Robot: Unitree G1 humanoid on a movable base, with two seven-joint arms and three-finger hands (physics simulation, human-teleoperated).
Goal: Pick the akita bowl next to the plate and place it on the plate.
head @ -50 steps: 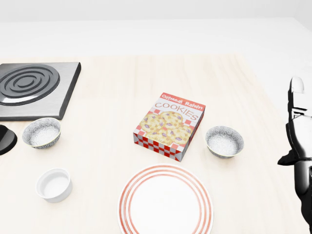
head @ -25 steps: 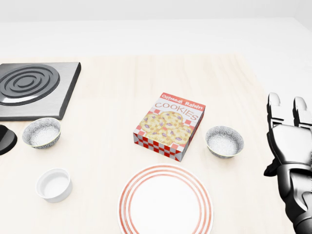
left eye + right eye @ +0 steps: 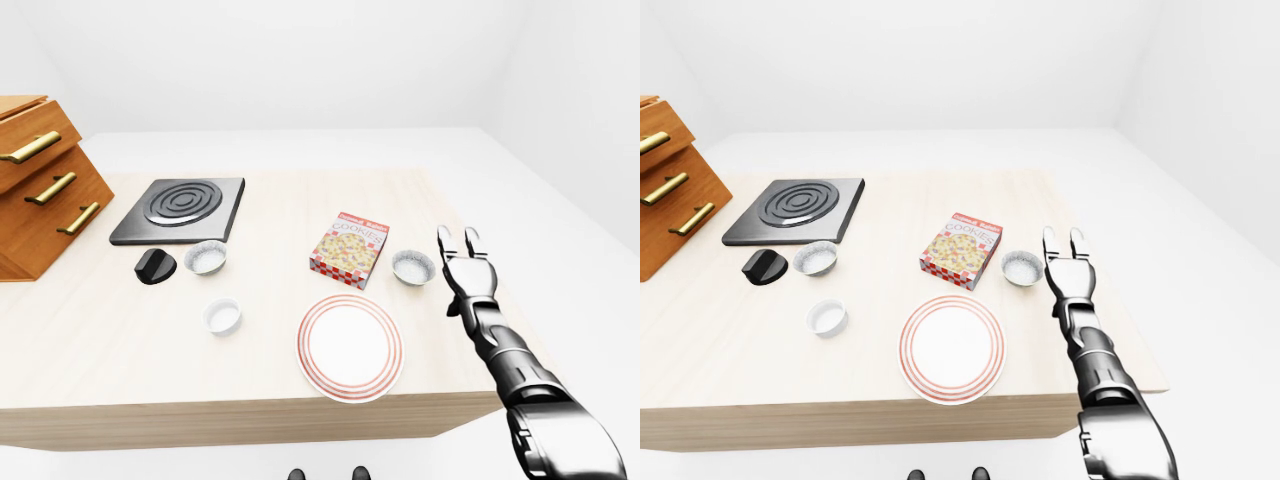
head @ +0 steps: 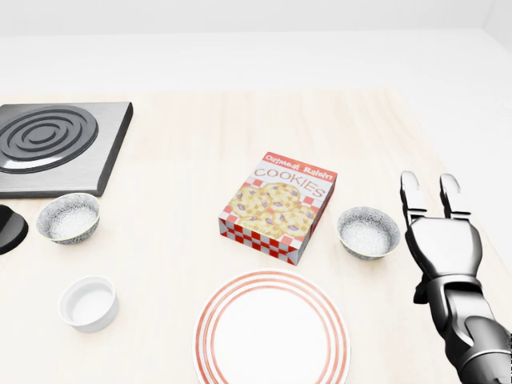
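Note:
The akita bowl (image 4: 367, 232), speckled grey with a white inside, stands just right of the cookie box (image 4: 278, 206) and up-right of the red-ringed white plate (image 4: 273, 332). My right hand (image 4: 430, 198) hovers open a little to the right of this bowl, fingers straight and pointing toward the top of the head view, holding nothing and apart from the bowl. A second, similar speckled bowl (image 4: 69, 218) sits far left, below the stove plate. My left hand does not show in any view.
A black hob (image 4: 54, 146) lies at upper left, a small white ramekin (image 4: 89, 302) at lower left, and a black object (image 3: 155, 266) beside the left bowl. A wooden drawer unit (image 3: 38, 180) stands at the table's left end. The table's right edge (image 3: 505, 300) runs close to my right arm.
My right hand has moved left from the head view's right edge toward the akita bowl, its fingers now fully showing. The objects and the camera have not moved.

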